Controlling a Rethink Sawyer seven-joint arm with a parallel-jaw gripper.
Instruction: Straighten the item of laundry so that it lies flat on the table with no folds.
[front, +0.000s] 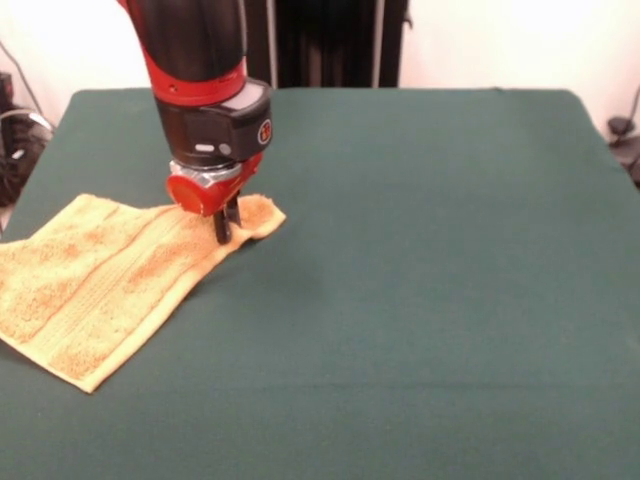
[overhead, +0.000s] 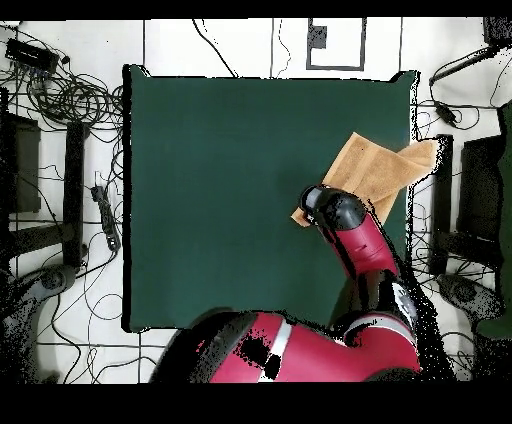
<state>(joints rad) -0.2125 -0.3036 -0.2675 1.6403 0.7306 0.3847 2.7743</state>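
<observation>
The golden-orange towel (front: 100, 285) lies at the left of the green table (front: 420, 280) in the front view, mostly spread, with its woven band running across it. Its left part reaches the picture's edge. My gripper (front: 223, 232) stands straight down on the towel's right corner, which is bunched up beside the fingers, and the fingers look pinched together on the cloth. In the overhead view the towel (overhead: 375, 168) lies at the table's (overhead: 230, 200) right side, one corner hanging past the edge, and my arm (overhead: 345, 225) hides the gripper. I see no white tag.
Cables and stands (overhead: 70, 100) lie on the floor around the table in the overhead view. A dark stand (front: 330, 40) rises behind the table's far edge in the front view. The table's edge runs close to the towel on that side.
</observation>
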